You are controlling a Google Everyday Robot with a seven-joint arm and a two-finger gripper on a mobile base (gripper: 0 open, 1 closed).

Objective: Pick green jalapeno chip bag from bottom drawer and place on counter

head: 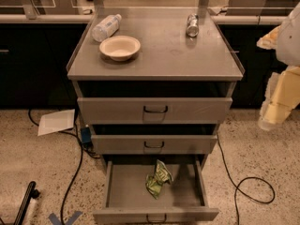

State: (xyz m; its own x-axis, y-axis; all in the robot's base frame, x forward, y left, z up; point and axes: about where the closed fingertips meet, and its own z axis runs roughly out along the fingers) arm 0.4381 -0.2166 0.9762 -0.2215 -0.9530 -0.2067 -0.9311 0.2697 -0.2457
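Observation:
The green jalapeno chip bag (158, 178) lies crumpled on the flat grey floor of the bottom drawer (124, 191), which is pulled out; the bag sits near the drawer's middle, slightly toward the back. The counter (168, 55) is the grey metal top of the cabinet. My gripper (272, 110) hangs at the right edge of the view, beside the cabinet above the height of the top drawer. It is well above and to the right of the bag and touches nothing.
On the counter stand a white bowl (120, 47), a lying water bottle (106, 27) and a silver can (192, 25). The two upper drawers (154, 110) are slightly open. Cables (253, 186), a paper sheet (56, 122) and a dark pole (23, 205) lie on the floor.

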